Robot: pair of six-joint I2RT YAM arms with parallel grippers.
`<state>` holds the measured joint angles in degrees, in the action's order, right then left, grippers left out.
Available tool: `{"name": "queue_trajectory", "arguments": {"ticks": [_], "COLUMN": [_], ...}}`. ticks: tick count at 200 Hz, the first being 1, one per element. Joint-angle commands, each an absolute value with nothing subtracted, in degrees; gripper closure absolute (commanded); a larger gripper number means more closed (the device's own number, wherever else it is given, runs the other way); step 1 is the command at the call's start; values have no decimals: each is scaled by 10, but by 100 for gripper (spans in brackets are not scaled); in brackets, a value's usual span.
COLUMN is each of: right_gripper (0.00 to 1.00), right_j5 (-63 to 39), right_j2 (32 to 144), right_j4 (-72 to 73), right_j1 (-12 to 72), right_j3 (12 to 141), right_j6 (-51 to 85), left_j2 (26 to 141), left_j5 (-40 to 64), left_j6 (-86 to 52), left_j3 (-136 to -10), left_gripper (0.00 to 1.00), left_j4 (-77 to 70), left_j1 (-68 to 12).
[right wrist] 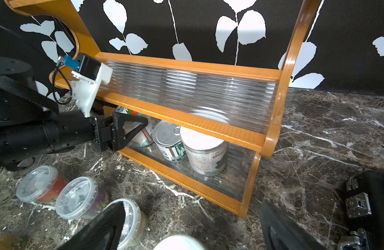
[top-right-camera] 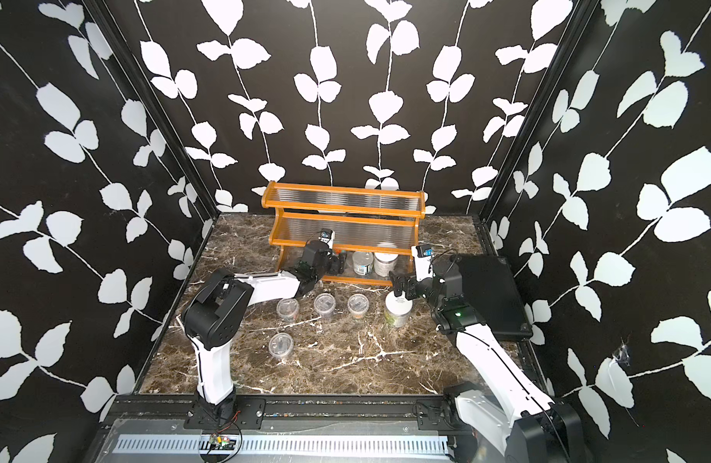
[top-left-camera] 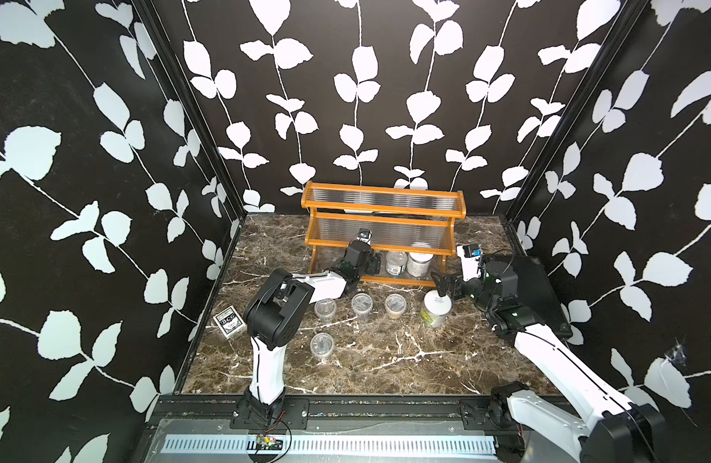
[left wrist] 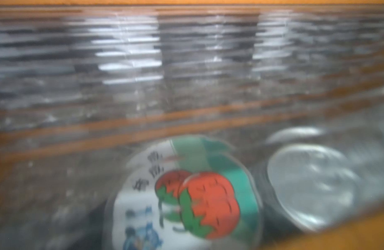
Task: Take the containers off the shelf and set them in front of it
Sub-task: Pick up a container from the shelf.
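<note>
Showing the squat tomato-labelled tin can [left wrist: 186, 194] on the bottom tier of the orange-brown wooden shelf with ribbed clear plastic tiers [right wrist: 186, 121], beside a silver-topped green-labelled tin can [right wrist: 169, 138] and a white-lidded jar [right wrist: 203, 149]. The left end effector [top-left-camera: 373, 262] reaches in at it and has it clamped. Judged rigid, weighty, smooth-walled: grip across the side wall at mid-height. The right end effector [top-left-camera: 442, 286], released and empty, hovers over a second white-lidded jar [top-left-camera: 436, 310] on the marble desk [top-left-camera: 385, 360].
</note>
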<state>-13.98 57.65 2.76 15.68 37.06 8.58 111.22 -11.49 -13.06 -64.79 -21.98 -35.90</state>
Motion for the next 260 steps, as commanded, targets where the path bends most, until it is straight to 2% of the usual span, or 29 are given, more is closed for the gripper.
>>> {"name": "queue_trajectory", "arguments": {"ticks": [1, 161, 223, 249, 260], "right_gripper": [0, 0, 0, 0, 0], "right_j5": [-145, -162, -205, -232, -248], "right_j2": [577, 570, 557, 552, 552], "right_j4": [55, 47, 19, 1, -3], "right_j1": [154, 153, 153, 153, 153], "right_j3": [355, 364, 367, 369, 370], "right_j6": [85, 83, 74, 67, 65], "left_j2": [1067, 946, 832, 763, 737], "left_j5": [-105, -101, -66, -77, -92], "left_j6": [-117, -74, -53, -47, -46], "left_j3": [-626, -580, -567, -556, -558], "left_gripper": [29, 29, 30, 30, 30], "left_j4": [-193, -146, -23, 42, 76], "left_j1": [-358, -359, -374, -398, -432]}}
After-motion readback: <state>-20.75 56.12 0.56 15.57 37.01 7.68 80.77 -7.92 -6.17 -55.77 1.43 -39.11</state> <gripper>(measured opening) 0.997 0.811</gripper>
